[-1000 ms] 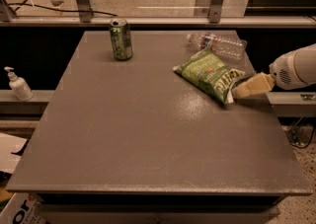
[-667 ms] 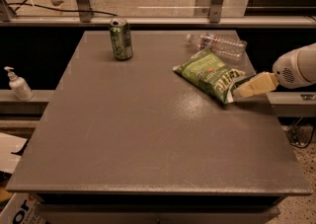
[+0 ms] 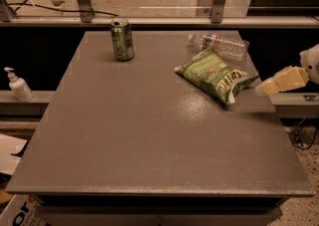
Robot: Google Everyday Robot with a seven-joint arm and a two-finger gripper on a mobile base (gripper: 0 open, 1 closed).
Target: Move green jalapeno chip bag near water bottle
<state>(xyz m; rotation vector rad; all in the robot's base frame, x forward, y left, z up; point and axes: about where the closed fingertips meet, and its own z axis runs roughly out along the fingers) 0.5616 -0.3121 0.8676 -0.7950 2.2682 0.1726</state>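
So here's where your gripper (image 3: 262, 88) is: over at the right edge of the table (image 3: 124, 135), coming in from the side with its tan tip pointing left. It's just off the near right corner of the green jalapeno chip bag (image 3: 213, 75). It looks close to that silver corner but not on it, and nothing is in its grasp. Honestly, you can't tell from this angle whether it's open or closed, since it just reads as one pale wedge.

The chip bag is lying flat on the table's far right part, turned at a diagonal with the white lettering toward the near right end. The water bottle (image 3: 222, 45) is right behind it, lying on its side along the back right of the table with its white cap pointing left. The bag's far edge sits just beside the bottle. I can't say whether they actually touch.

Other stuff you've got around:
- A green soda can (image 3: 122, 40) standing upright at the back left of the table, well apart from the bag and the bottle.
- A white pump dispenser bottle (image 3: 19, 85) upright on the ledge off the table's left side.
- A cardboard box (image 3: 15, 210) peeking in at the bottom left corner, below table level.
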